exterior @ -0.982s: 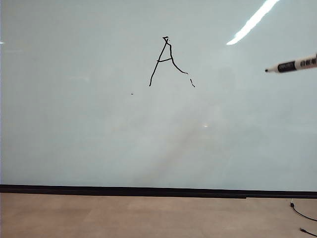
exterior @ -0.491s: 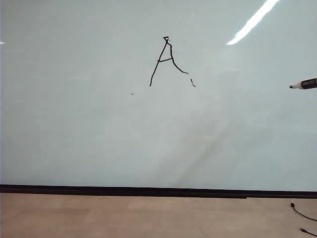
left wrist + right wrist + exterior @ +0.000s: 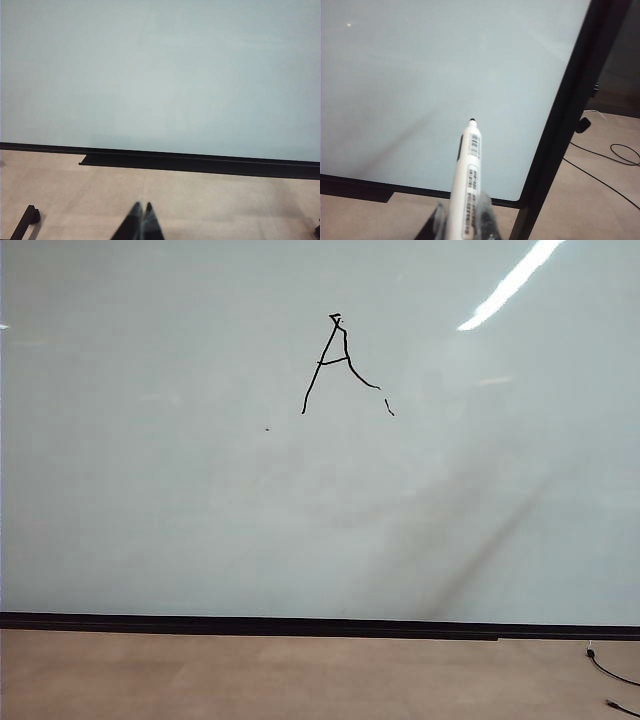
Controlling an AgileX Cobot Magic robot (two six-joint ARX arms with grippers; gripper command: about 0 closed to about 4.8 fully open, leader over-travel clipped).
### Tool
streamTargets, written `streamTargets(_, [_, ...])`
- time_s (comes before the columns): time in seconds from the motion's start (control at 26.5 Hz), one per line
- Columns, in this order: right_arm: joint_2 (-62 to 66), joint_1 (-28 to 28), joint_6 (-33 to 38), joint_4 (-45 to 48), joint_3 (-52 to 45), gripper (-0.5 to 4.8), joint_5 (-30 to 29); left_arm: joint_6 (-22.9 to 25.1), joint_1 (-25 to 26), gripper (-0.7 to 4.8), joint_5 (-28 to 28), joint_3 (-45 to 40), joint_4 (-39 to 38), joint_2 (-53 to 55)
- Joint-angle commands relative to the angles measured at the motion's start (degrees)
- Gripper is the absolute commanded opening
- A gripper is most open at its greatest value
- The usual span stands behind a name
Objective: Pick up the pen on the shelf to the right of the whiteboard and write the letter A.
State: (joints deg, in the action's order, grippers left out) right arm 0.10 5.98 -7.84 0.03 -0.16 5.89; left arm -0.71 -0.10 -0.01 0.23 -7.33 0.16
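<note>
The letter A sits on the whiteboard, upper centre in the exterior view, thin and shaky, its right leg broken into a separate short dash, with a tiny speck off to its lower left. No arm shows in that view right now. The right gripper is clamped on the pen, jaws pinched in close around the white barrel low down, and the dark tip points up toward the board near its black right edge frame, clear of the glass as far as I can judge. The left gripper hangs low over the floor in front of the board's bottom strip, fingers pressed together and holding nothing. So the writing looks done, and the step in hand, I'd say, is carrying the pen off to the side. Doing it well means keeping the tip off the surface so no stray stroke lands, holding the pinch firm so the slim barrel doesn't slide, and swinging clear of that black frame. The shelf itself isn't in any view, so its whereabouts can't be told from here.
</note>
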Motion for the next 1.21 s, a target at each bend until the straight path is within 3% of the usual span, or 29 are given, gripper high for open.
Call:
streamTargets(0.04, [0.0, -4.7, -0.1, 0.9, 0.2, -0.05, -6.2, 0.3, 0.0, -0.04, 0.2, 0.2, 0.5, 0.0])
streamTargets(0.23, [0.0, -12.8, 3.5, 2.4, 0.2, -0.05, -11.5, 0.3, 0.0, -0.05, 0.2, 0.2, 0.5, 0.0])
streamTargets(0.34, [0.0, -14.4, 5.1, 3.2, 0.2, -0.05, -12.6, 0.3, 0.0, -0.04, 0.2, 0.2, 0.5, 0.0])
streamTargets(1.21, [0.0, -14.6, 7.7, 3.0, 0.2, -0.04, -12.0, 0.3, 0.0, -0.05, 0.2, 0.2, 0.5, 0.0])
